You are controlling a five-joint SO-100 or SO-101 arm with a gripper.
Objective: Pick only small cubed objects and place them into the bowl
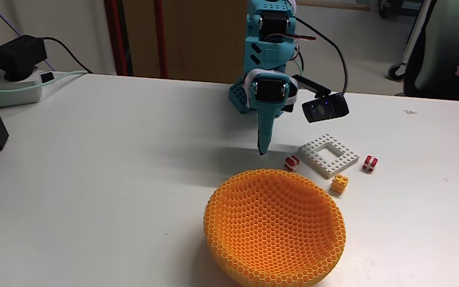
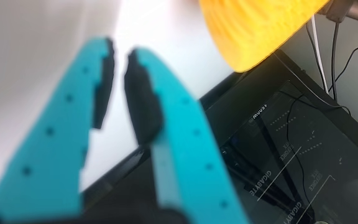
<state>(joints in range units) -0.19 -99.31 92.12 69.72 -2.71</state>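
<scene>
Gripper (image 1: 264, 150): jaws nearly together, empty, hanging at bowl's (image 1: 245, 239) twelve o'clock; cubes (image 1: 340, 185) unpicked at two o'clock.

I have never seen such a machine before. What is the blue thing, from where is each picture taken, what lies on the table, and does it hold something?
The blue thing is a small robot arm standing on the white table. It ends in a two-finger gripper, which points down at the table. The fixed view comes from a camera standing off the arm and looking across the table. The wrist view comes from a camera riding on the arm, so the gripper's blue fingers look very large and blurred there.

On the table lie a large round orange bowl with a honeycomb wall, a flat white square studded frame plate, two tiny red-and-white cubes and one tiny yellow-orange cube.

The fingers stand slightly apart, with nothing between them.
</scene>
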